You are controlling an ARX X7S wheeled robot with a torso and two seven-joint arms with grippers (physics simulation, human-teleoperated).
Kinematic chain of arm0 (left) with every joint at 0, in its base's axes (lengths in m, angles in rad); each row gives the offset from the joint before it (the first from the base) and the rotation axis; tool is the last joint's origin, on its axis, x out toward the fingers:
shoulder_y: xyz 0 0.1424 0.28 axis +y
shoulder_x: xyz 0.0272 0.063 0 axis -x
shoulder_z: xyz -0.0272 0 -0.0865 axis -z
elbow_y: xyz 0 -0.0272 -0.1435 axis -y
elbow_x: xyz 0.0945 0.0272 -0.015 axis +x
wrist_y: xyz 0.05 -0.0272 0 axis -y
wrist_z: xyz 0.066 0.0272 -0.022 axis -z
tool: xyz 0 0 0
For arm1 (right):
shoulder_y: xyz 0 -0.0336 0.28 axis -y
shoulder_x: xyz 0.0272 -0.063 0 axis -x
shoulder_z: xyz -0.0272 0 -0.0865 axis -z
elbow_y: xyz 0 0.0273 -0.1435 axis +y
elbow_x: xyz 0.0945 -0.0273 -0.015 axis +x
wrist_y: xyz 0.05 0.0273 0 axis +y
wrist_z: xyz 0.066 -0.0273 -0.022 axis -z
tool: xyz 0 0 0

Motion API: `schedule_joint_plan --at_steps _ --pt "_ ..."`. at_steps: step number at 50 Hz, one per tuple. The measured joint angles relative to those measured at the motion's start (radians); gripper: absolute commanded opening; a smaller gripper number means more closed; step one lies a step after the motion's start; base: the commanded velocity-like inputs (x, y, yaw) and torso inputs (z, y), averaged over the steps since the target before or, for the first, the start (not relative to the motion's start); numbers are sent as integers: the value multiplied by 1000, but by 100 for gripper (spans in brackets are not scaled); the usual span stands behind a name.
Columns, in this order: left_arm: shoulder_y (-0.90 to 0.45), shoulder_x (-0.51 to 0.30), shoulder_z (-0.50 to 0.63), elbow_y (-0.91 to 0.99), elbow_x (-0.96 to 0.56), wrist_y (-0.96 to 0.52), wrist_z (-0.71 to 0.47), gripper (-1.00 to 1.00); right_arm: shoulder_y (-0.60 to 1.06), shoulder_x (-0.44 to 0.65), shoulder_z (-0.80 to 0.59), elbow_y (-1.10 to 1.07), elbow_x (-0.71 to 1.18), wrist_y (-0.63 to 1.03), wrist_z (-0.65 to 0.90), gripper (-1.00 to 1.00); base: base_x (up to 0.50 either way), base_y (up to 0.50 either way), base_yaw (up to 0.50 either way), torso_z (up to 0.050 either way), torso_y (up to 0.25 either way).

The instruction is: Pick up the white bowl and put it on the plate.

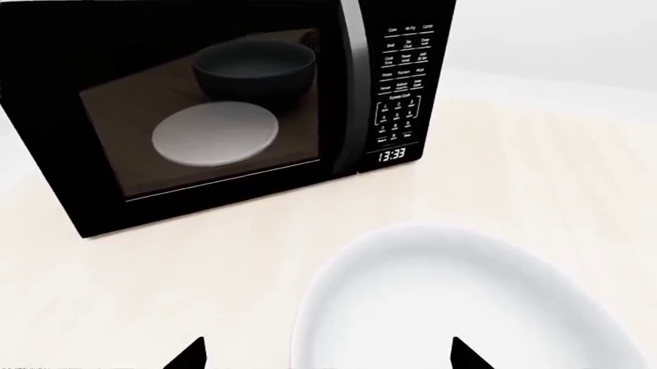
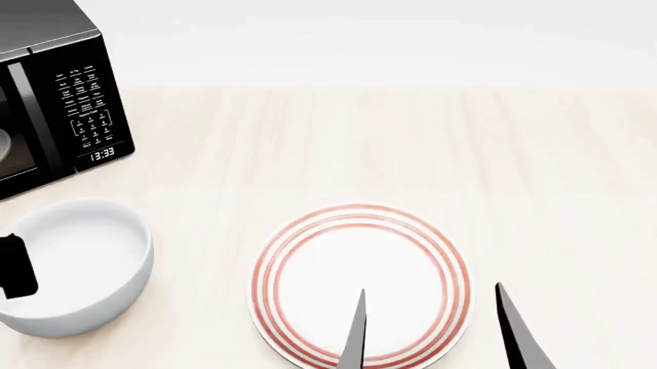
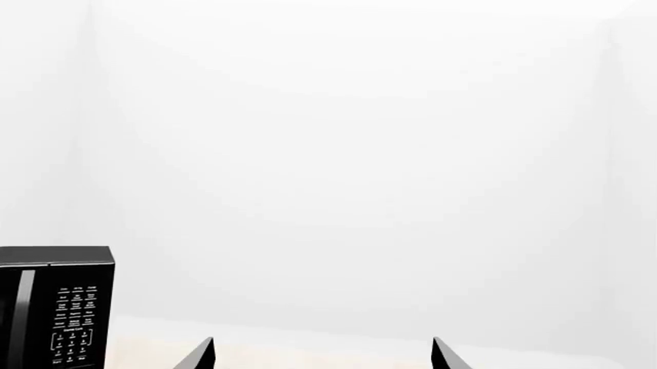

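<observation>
Before me lies a pale, cream-coloured wooden tabletop (image 2: 411, 146) with faint grain. At its far left stands a glossy black microwave oven (image 2: 61, 108), clock reading 13:33. Behind rises a plain, evenly lit white wall (image 3: 359, 154).

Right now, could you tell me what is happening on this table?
The robot is going for the white bowl, which sits on the table in front of the black microwave. Its left claw is open at the bowl's rim, nothing gripped yet. The red-ringed plate lies empty beside it, and the right claw hangs open above the plate.
</observation>
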Motion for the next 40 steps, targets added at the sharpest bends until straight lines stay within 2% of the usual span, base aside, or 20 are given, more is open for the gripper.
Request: schedule_joint_plan --at_steps 40 --pt "47 -2 37 21 -71 -12 -60 100 3 23 -21 11 9 -10 23 100 0 0 0 0 0"
